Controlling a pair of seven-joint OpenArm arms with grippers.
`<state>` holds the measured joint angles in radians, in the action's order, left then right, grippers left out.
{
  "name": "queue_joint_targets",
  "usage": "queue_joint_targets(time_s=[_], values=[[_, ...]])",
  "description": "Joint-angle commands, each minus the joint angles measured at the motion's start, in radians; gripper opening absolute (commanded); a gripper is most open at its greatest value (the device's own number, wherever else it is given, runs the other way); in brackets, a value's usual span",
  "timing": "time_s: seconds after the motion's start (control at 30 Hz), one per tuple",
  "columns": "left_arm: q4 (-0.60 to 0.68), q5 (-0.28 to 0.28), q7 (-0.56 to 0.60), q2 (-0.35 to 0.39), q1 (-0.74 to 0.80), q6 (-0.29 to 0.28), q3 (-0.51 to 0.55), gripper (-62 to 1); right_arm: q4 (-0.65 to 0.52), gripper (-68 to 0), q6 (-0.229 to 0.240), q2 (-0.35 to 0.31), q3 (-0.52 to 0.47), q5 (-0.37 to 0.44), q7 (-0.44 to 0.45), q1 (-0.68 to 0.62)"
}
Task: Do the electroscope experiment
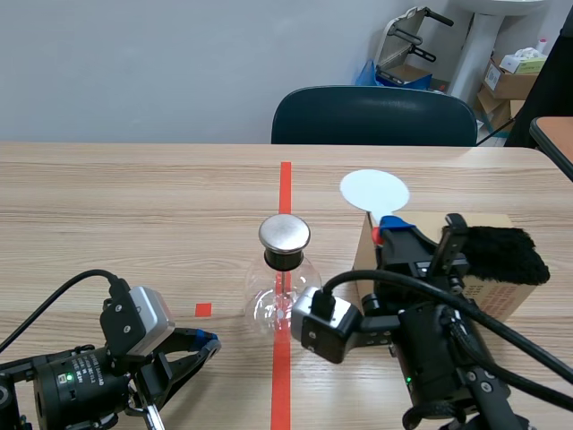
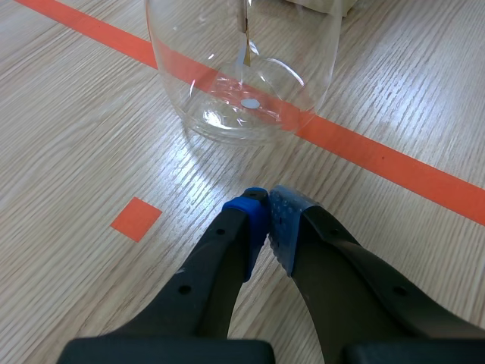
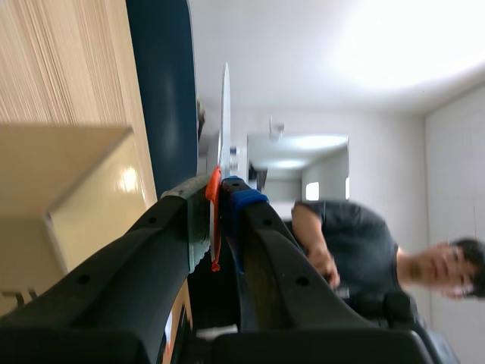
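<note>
Two grippers logged. Left gripper (image 2: 269, 216): fingers together on nothing, low over the table (image 1: 134, 206) at the near left, tips near the electroscope flask (image 1: 280, 300). Flask: clear round glass with a metal cap (image 1: 285, 233), standing on the red tape line at the table's middle. Right gripper (image 3: 220, 189): clamped on the red handle (image 3: 214, 227) of a white disc paddle (image 1: 374, 191), raised beside the cardboard box (image 1: 488, 300) at the right. Black fur pad (image 1: 501, 253): lying on top of the box.
</note>
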<state>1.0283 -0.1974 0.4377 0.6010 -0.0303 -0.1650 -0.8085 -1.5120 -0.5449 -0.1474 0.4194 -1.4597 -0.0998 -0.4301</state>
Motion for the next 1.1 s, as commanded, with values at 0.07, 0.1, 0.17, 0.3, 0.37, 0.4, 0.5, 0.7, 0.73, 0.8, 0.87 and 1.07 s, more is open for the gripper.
queue_joint_targets(time_s=[0.07, 0.1, 0.17, 0.3, 0.37, 0.4, 0.5, 0.7, 0.73, 0.8, 0.87, 1.07], values=[[0.023, 0.0, 0.013, -0.005, 0.0, -0.003, 0.012, -56.9, -0.014, -67.1, -0.014, -0.013, -0.004, -0.001, 0.1, 0.009], [0.023, 0.0, 0.013, -0.005, 0.0, -0.003, 0.012, -56.9, -0.014, -67.1, -0.014, -0.013, -0.004, -0.001, 0.129, 0.01], [0.023, 0.0, 0.013, -0.005, 0.0, -0.003, 0.012, -56.9, -0.014, -67.1, -0.014, -0.013, -0.004, -0.001, 0.182, 0.012], [0.023, 0.0, 0.013, -0.005, 0.0, -0.003, 0.012, -56.9, -0.014, -67.1, -0.014, -0.013, -0.004, -0.001, 0.263, 0.012], [0.023, 0.0, 0.013, -0.005, 0.0, -0.003, 0.012, -56.9, -0.014, -67.1, -0.014, -0.013, -0.004, -0.001, 0.294, 0.012], [0.023, 0.0, 0.013, -0.005, 0.0, -0.003, 0.012, -56.9, -0.014, -67.1, -0.014, -0.013, -0.004, -0.001, 0.308, 0.012], [0.023, 0.0, 0.013, -0.005, 0.0, -0.003, 0.012, -56.9, -0.014, -67.1, -0.014, -0.013, -0.004, -0.001, 0.348, 0.012], [0.023, 0.0, 0.013, -0.005, 0.0, -0.003, 0.012, -56.9, -0.014, -67.1, -0.014, -0.013, -0.004, -0.001, 0.384, 0.012], [0.023, 0.0, 0.013, -0.005, 0.0, -0.003, 0.012, -56.9, -0.014, -67.1, -0.014, -0.013, -0.004, -0.001, 0.384, 0.012], [0.023, 0.0, 0.013, -0.005, 0.0, -0.003, 0.012, -56.9, -0.014, -67.1, -0.014, -0.013, -0.004, -0.001, 0.384, 0.012], [0.023, 0.0, 0.013, -0.005, 0.0, -0.003, 0.012, -56.9, -0.014, -67.1, -0.014, -0.013, -0.004, -0.001, 0.383, 0.012], [0.023, 0.0, 0.013, -0.005, 0.0, -0.003, 0.012, -56.9, -0.014, -67.1, -0.014, -0.013, -0.004, -0.001, 0.383, 0.012]])
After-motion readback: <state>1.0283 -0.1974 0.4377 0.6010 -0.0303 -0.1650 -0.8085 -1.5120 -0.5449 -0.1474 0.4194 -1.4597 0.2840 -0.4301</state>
